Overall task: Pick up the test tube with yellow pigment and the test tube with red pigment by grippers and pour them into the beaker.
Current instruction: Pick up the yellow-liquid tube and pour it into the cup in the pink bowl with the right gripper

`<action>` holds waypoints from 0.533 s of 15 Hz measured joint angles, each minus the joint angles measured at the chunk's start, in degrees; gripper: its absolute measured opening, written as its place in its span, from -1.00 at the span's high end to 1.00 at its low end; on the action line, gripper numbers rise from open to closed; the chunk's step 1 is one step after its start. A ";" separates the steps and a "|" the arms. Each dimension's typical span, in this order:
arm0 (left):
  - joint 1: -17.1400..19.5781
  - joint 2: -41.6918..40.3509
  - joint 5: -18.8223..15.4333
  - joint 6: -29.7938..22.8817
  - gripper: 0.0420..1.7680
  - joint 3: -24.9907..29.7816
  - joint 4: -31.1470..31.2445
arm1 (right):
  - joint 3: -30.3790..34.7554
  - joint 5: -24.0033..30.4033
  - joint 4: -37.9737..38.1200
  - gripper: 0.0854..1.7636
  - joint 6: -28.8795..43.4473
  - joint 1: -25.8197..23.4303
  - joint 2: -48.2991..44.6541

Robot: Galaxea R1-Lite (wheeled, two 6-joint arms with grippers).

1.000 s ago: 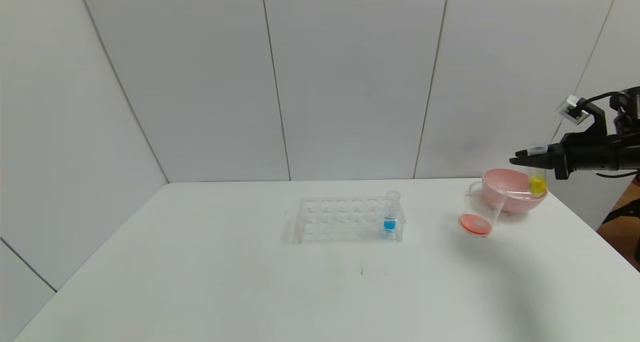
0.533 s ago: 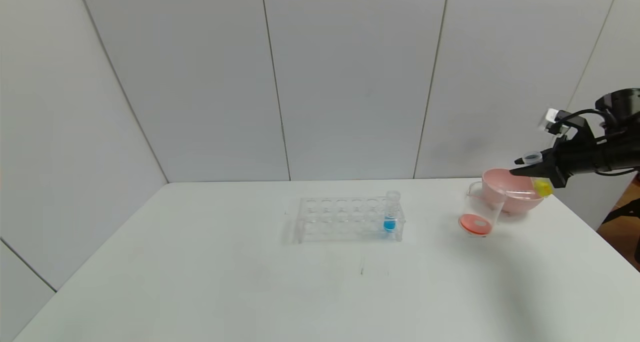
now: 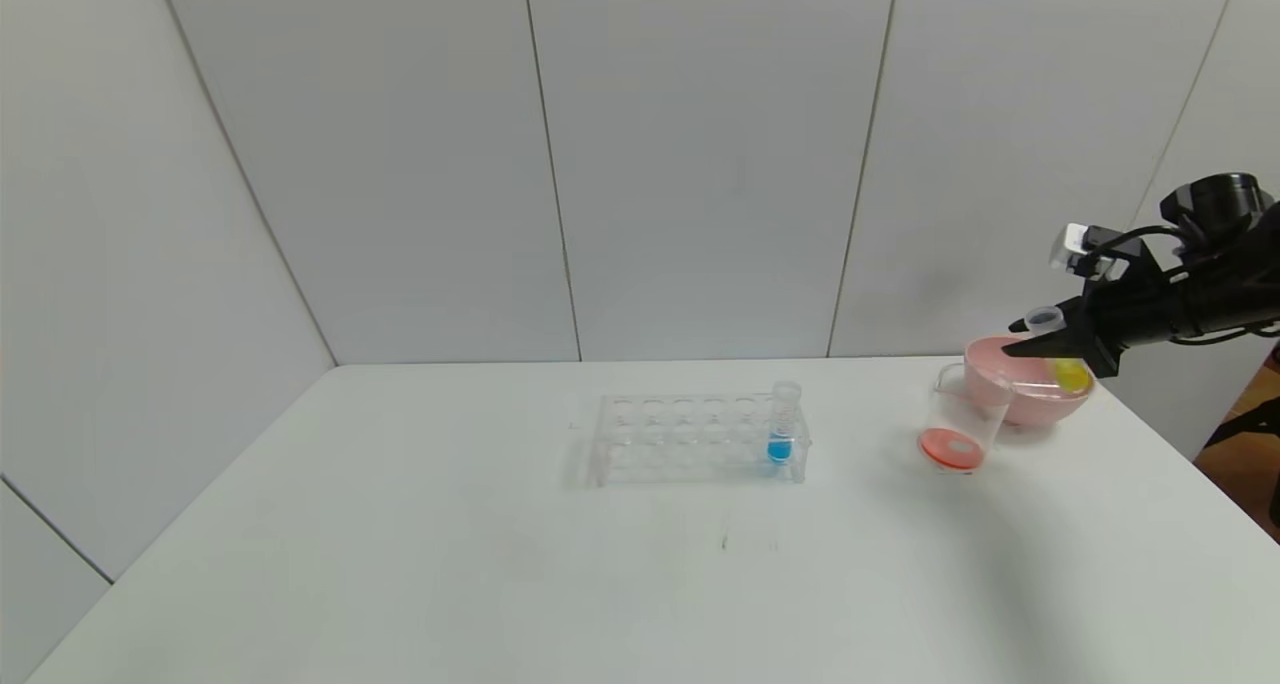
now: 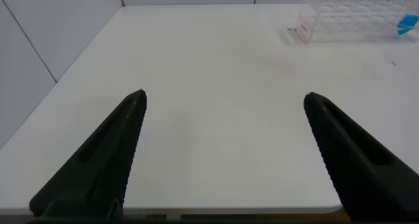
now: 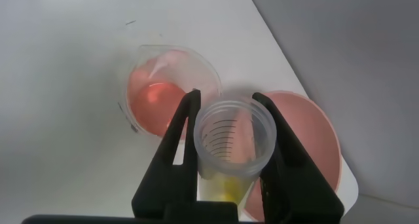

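- Head view, centre: a clear rack (image 3: 700,438) stands on the white table (image 3: 400,564), with a blue-liquid tube (image 3: 783,424) upright in its right end.
- Right of the rack, the beaker (image 3: 962,427) sits on the table with red-orange liquid in its bottom; it stands upright, its lip at the upper left.
- Just behind the beaker, right of centre, is a pink bowl (image 3: 1020,389), close to or touching it.
- At the right edge of the frame, the right gripper (image 3: 1045,339) reaches in from the right above the bowl, its jaws narrow and clamped on the yellow tube (image 3: 1058,349).
- The tube is tilted, mouth up and to the left, yellow end down to the right over the bowl; the yellow liquid sits at its low end.
- Left wrist view: the left gripper (image 4: 222,152) points nearly level across bare table, jaws wide, holding nothing; the rack (image 4: 353,18) is in the upper right of that frame.
- Right wrist view: the two fingers (image 5: 180,145) press on either side of the tube (image 5: 232,145), just below its rim, with its open mouth facing the camera.
- Beyond it, the beaker (image 5: 167,86) lies upper left and the bowl (image 5: 314,142) to the right.
- The red tube appears in no view.
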 joint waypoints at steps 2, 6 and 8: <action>0.00 0.00 0.00 0.00 -0.94 0.00 0.02 | -0.96 0.02 -0.44 0.40 -1.06 0.68 0.54; 0.00 0.00 0.00 0.00 -0.94 0.00 0.02 | -1.68 0.00 -0.55 0.40 -4.73 2.04 1.08; 0.00 0.00 -0.02 0.00 -0.94 0.00 0.02 | -1.71 -0.18 0.20 0.40 -7.19 2.21 1.11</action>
